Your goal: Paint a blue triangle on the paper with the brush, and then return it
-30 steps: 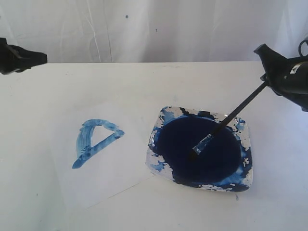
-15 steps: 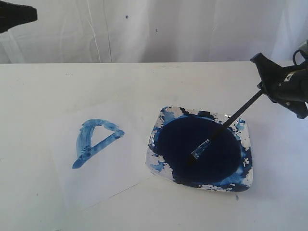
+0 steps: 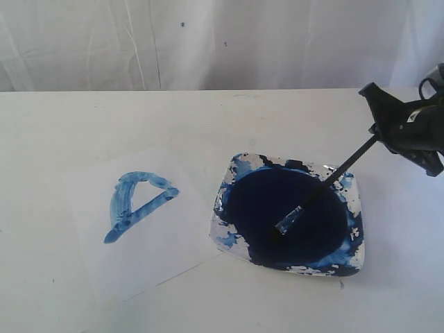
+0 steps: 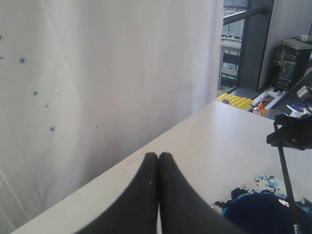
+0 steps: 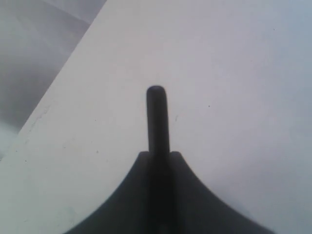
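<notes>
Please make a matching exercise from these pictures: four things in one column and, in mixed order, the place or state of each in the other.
1 brush
2 blue triangle
3 left gripper
4 paint dish

A on the paper
B shut, empty
C holds navy paint
D gripped by the right gripper

Pairs: 1-D, 2-A, 3-B, 4-C

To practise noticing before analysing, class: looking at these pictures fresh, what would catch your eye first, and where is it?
The dish right of centre grabs the eye, filled with a dark navy paint pool. The brush slants down into that pool, its handle clamped in the right hand near the table's right side. Left of the dish, a streaky blue triangle sits on the white paper.
</notes>
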Controlling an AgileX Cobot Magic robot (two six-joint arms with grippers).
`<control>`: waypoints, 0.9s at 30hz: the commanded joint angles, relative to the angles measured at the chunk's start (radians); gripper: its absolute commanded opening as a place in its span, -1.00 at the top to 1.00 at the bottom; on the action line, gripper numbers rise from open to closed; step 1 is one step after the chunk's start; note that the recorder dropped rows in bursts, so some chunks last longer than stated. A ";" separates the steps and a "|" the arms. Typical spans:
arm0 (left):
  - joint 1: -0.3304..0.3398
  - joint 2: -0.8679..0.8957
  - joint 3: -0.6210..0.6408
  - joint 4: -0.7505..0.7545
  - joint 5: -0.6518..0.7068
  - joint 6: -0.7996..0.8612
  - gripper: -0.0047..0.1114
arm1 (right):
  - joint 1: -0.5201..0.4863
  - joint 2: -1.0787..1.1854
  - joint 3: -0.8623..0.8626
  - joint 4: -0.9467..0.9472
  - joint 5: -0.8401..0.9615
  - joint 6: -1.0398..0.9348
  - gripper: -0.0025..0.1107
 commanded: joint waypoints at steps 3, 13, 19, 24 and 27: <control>0.004 -0.122 0.063 0.008 0.026 -0.033 0.92 | -0.008 0.008 0.005 -0.002 0.025 -0.001 0.96; 0.004 -0.287 0.259 0.008 0.083 -0.014 0.92 | -0.008 0.057 0.005 -0.002 -0.016 0.022 0.96; 0.004 -0.340 0.302 0.008 0.119 -0.014 0.92 | -0.008 0.057 0.005 -0.002 -0.056 0.022 0.51; 0.004 -0.353 0.302 0.008 0.116 -0.019 0.92 | -0.008 0.057 0.005 -0.002 -0.049 0.020 0.17; 0.004 -0.353 0.302 0.008 0.112 -0.021 0.92 | -0.008 0.041 0.005 -0.010 -0.012 0.020 0.17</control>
